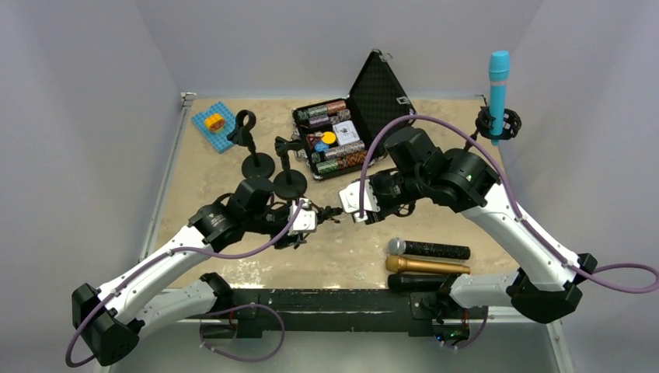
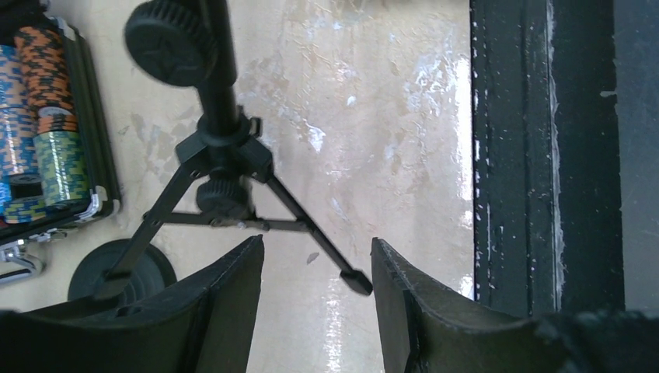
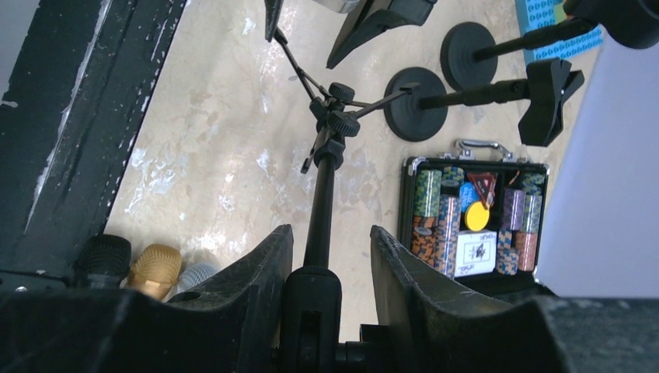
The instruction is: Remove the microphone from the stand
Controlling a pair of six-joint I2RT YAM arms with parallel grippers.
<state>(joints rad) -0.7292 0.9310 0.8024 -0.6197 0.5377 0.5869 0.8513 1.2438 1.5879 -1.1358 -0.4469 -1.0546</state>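
- At the far right edge of the beige stone-look table [image 1: 342, 256], close to the wall: a turquoise-blue stick-shaped plastic microphone [image 1: 498, 81], upright, lower end seated in the black ring holder of a stand [image 1: 497, 124]. Not yet lifted out.
- Probably rigid, fairly light and top-heavy, with a smooth barrel likely to slip in a loose pinch.
- Best taken on the barrel just above the ring, fingers across it, then drawn straight up along its own axis, with no sideways pull.
- Stand likely light too, and apt to tip or rise with the microphone. Worth steadying with the other arm.
- Fingers of the left gripper [image 2: 317, 241] apart, clamped on nothing, with one foot of a small black tripod stand [image 2: 225, 148] between them.
- Fingers of the right gripper [image 3: 330, 229] also apart, either side of that tripod's pole. A gap shows on one side, but the pole is held.
- Both grippers mid-table, well apart from the blue microphone.
- Side by side near the front edge: a silver-headed black microphone [image 1: 429, 249], a gold microphone [image 1: 427, 266] and an all-black microphone [image 1: 416, 281].
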